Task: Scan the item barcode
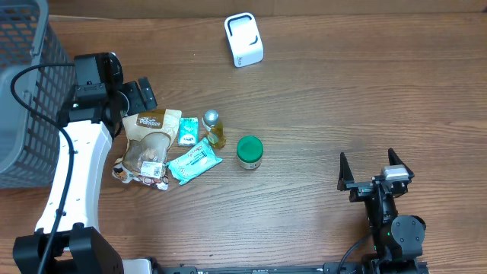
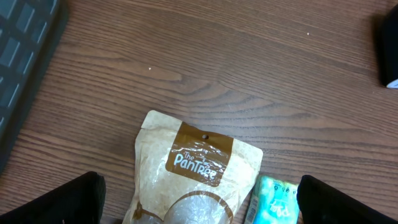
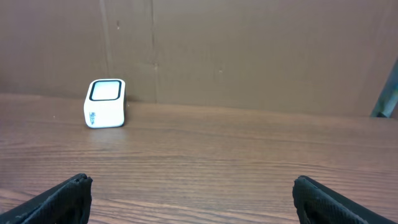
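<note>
A loose pile of items lies left of centre: a brown PanTree pouch [image 1: 152, 141] [image 2: 186, 174], a small teal packet [image 1: 188, 131] [image 2: 277, 199], a larger teal packet [image 1: 194, 162], a small bottle [image 1: 214, 128] and a green-lidded jar [image 1: 249, 152]. No barcode can be made out from here. The white scanner [image 1: 243, 39] [image 3: 104, 103] stands at the far edge. My left gripper [image 1: 137, 100] [image 2: 199, 205] hovers open over the pouch's top end, holding nothing. My right gripper [image 1: 371, 166] [image 3: 193, 199] is open and empty near the front right, facing the scanner from a distance.
A grey mesh basket [image 1: 23, 91] [image 2: 25, 62] stands at the far left, close to the left arm. A brown wall [image 3: 249, 50] rises behind the scanner. Bare wooden table [image 1: 342, 91] stretches between the pile and the right arm.
</note>
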